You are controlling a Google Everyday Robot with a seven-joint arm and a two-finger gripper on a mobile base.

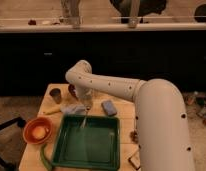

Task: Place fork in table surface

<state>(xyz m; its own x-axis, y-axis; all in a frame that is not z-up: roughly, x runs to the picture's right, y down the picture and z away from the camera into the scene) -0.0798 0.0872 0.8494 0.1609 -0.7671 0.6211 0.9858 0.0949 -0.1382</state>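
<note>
dark cabinets fill the background behind the light tan table surface point(126, 114). just below and left of frame centre the gripper point(88, 103) hangs over the far rim of the green tray point(96, 147). its jaws are pinched on the top of the fork point(85, 119), which dangles nearly upright above the tray. an orange bowl point(38, 131) sits at lower left.

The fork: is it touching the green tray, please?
Cannot tell. In the camera view the fork hangs upright from the gripper over the green tray; its tip overlaps the tray floor, showing neither gap nor contact.
</note>
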